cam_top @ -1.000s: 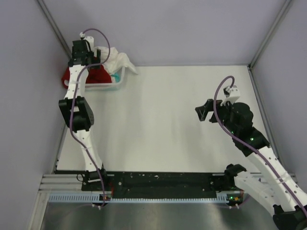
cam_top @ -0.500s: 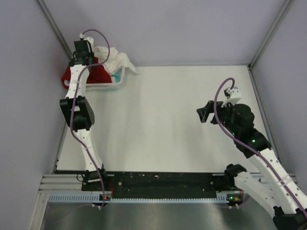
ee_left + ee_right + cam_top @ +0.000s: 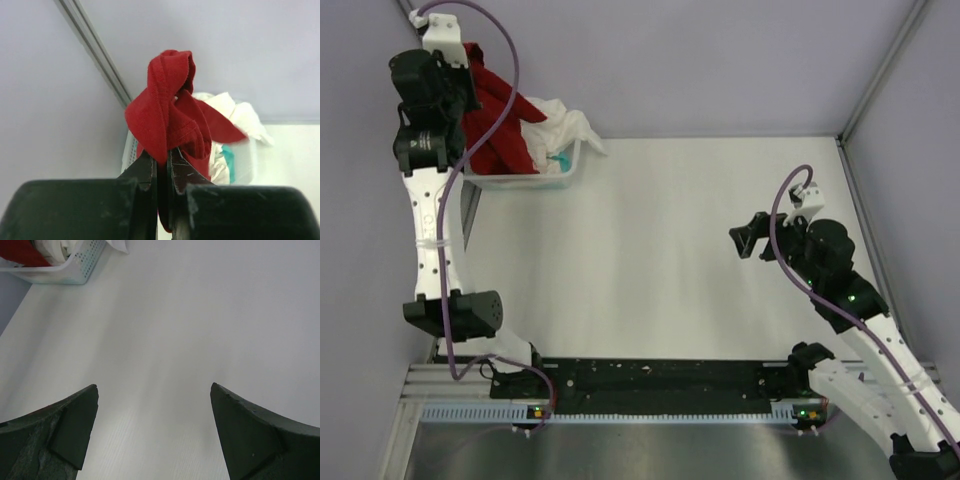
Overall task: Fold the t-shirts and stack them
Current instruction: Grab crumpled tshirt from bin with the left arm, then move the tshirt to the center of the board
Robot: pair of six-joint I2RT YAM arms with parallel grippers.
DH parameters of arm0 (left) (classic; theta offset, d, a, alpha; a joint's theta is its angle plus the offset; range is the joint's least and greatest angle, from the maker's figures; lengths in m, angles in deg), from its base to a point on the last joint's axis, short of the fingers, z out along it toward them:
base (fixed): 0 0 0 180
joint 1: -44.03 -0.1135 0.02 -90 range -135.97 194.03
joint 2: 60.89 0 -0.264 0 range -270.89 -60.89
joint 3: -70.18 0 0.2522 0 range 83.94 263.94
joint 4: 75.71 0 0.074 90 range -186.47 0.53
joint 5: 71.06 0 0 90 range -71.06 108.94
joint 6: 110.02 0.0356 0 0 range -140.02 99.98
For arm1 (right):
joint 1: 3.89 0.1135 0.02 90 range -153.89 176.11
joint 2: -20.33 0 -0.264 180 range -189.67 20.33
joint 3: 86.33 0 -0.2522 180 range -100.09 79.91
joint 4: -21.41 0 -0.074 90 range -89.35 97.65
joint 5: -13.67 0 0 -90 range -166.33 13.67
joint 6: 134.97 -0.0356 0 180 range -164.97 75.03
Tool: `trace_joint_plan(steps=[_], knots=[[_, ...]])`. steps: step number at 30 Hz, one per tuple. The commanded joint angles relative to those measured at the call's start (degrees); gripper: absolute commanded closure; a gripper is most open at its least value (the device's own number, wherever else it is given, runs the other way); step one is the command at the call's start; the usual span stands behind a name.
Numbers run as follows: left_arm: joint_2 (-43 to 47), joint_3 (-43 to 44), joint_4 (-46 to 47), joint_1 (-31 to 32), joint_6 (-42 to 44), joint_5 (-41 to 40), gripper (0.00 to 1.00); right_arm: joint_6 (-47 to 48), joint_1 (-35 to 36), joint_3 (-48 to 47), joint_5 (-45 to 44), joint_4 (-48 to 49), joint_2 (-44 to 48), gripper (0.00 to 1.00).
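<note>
Red t-shirt bunched, twisted into knot, hangs above far-left corner of table, pinched in left gripper, jaws pressed tight on cloth. Lower folds trail down into white basket. White t-shirt crumpled in same basket, spilling over far rim. Vs 1 s ago: left arm risen, red shirt hauled up from basket, where it lay low. Right gripper spread wide, empty, over bare table at right, approx. same spot.
</note>
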Motion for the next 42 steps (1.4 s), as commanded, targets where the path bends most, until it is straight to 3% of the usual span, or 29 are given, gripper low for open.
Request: trace_joint_plan(steps=[1,4,6,13,17,22,23,24,25,26,27,29,30,31,34,38,42], knots=[[6.46,2.16,1.14,0.38,-0.86,5.73,1.0,0.11,-0.5,-2.29,0.76,0.92,0.75,0.08],[12.16,1.48,0.61,3.8,1.5,6.45,1.0,-0.24,-0.41,-2.38,1.2,1.27,0.4,0.09],[16.04,-1.07,0.17,9.67,4.4,3.3,1.0,-0.59,-0.41,-2.46,1.46,1.53,-0.04,0.08],[16.84,1.64,-14.59,27.79,8.1,5.47,1.0,-1.47,-0.5,-2.12,1.38,2.76,-1.18,0.05],[15.97,-7.91,-15.3,35.0,9.16,8.28,1.0,-0.77,-0.5,0.43,-4.94,3.03,-3.38,0.01],[10.53,-19.96,-12.68,39.31,12.67,13.21,1.0,-0.25,-0.59,2.28,-3.9,3.29,-6.8,0.01],[8.43,-20.76,-12.06,39.5,13.29,13.3,0.97,0.37,-0.5,2.54,-3.81,3.2,-7.59,0.01],[6.32,-20.6,-12.05,39.67,13.82,13.39,0.88,0.9,-0.5,2.72,-3.9,3.11,-8.73,0.02],[3.77,-19.98,-12.14,39.67,14.08,12.69,0.72,1.34,-0.5,2.72,-3.72,2.77,-10.14,0.02],[1.49,-19.2,-12.57,39.5,14.17,11.55,0.5,1.25,-0.5,2.63,-2.94,2.07,-12.06,0.02],[-0.89,-17.62,-13.36,39.58,14.43,10.41,0.38,1.43,-0.5,2.37,-1.02,1.89,-14.0,0.02],[-4.41,-13.85,-16.95,39.59,14.35,8.48,0.19,2.66,-0.5,1.5,4.78,1.1,-18.3,0.02],[-5.64,-11.91,-19.5,39.59,14.09,7.86,0.17,2.92,-0.5,0.36,6.63,0.4,-21.02,0.03],[-6.09,-10.59,-21.09,39.32,14.0,7.68,0.01,2.92,-0.5,-0.26,8.22,-0.22,-23.31,0.06],[-2.86,-13.63,-21.72,38.18,14.35,8.03,0.01,2.84,-0.59,-1.67,11.3,-0.75,-29.29,0.16],[6.01,-25.31,-20.05,33.36,15.05,8.72,0.01,1.87,-0.41,-2.29,16.04,2.75,-34.04,0.23],[14.89,-37.87,-20.75,27.73,18.12,14.69,0.02,2.13,1.34,-4.48,20.09,5.66,-38.35,0.32]])
